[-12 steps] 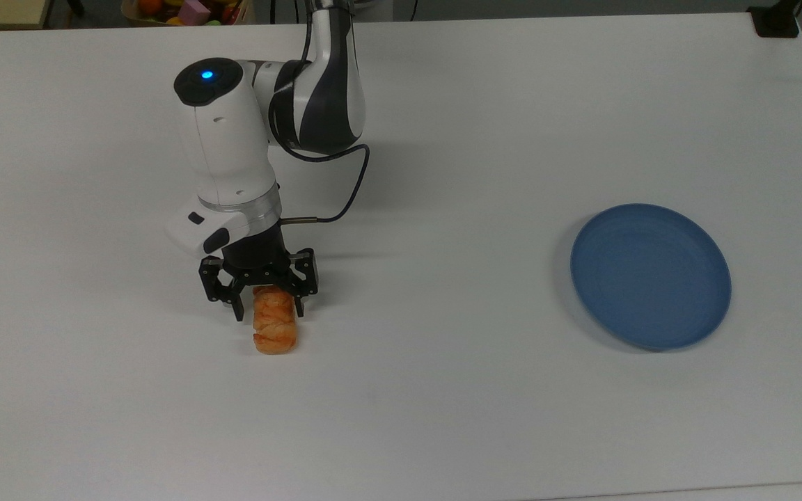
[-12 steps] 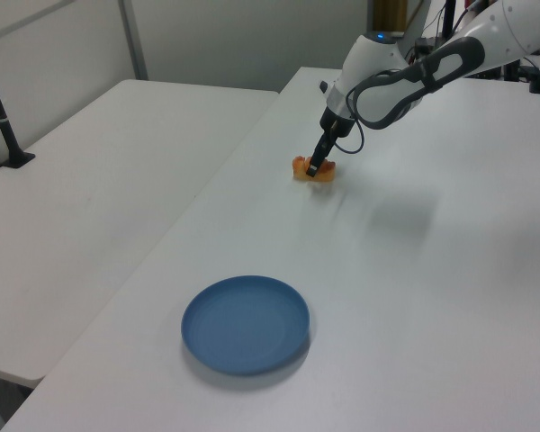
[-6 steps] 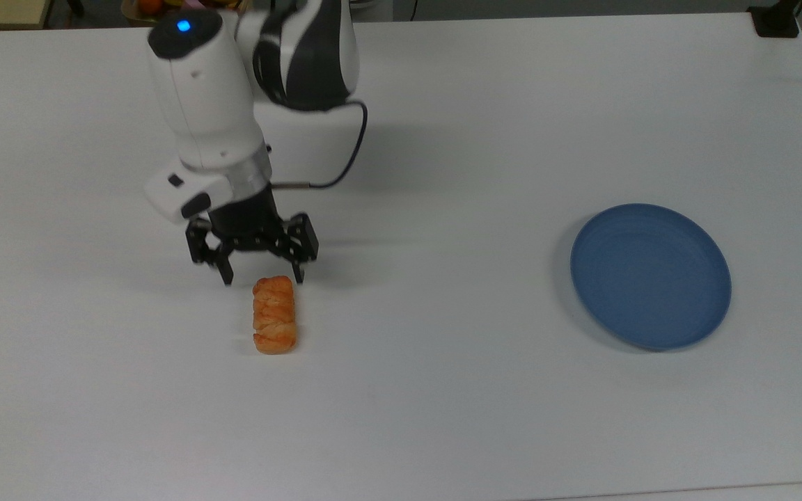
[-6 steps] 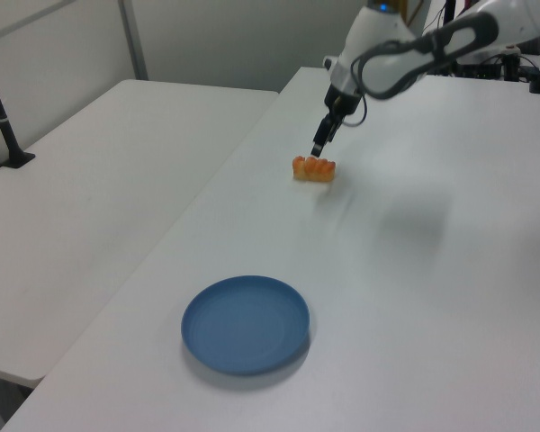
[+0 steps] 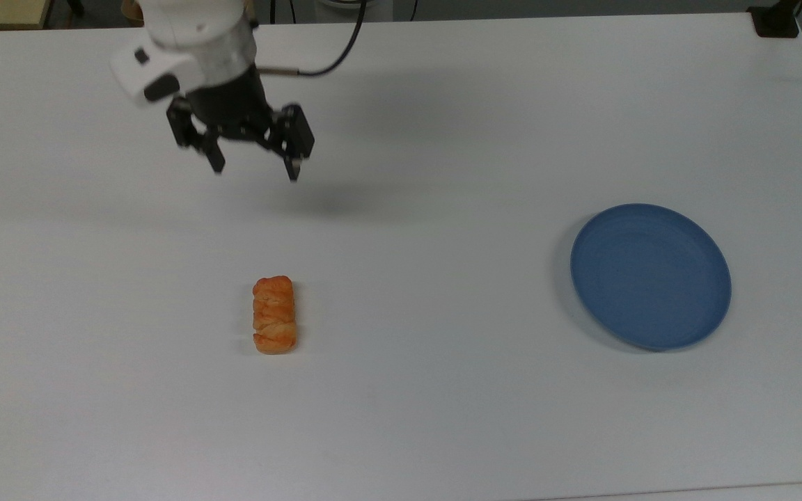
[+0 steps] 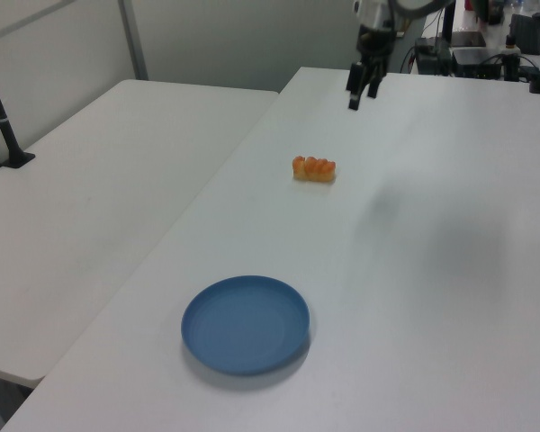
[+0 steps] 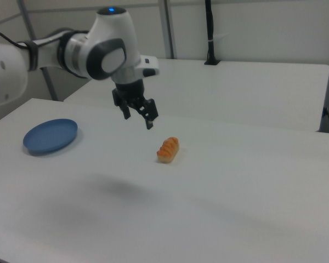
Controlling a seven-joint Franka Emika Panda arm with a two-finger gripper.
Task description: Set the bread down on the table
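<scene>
**Golden roll down on white, arm clear**

Golden-orange against matte white: in the top view the bread (image 5: 274, 315) lies flat on the table (image 5: 443, 403), lengthwise toward the near and far edges, left of the tabletop's middle and well apart from the blue plate (image 5: 650, 275) near the right edge. My gripper (image 5: 255, 167) hangs toward the far edge, its fingers spread wide with nothing between them, well apart from the roll.

In the left view the bread (image 6: 314, 168) sits near the table's (image 6: 432, 297) left edge, in the far half. The gripper (image 6: 357, 93) hovers beyond it near the far edge, and the blue plate (image 6: 246, 323) rests close to the near left corner, with nothing on it.

In the right view the bread (image 7: 168, 149) rests on the table (image 7: 208, 208) toward the far edge, with the gripper (image 7: 140, 118) raised above the surface and just to the right view's left of it, not touching. The blue plate (image 7: 50, 135) lies far off near the left edge.

I judge the placement done; the step in hand is the retreat. To do it well I would lift straight up and away with the fingers held apart (no sideways sweep low over the roll), so nothing nudges it along the tabletop.
</scene>
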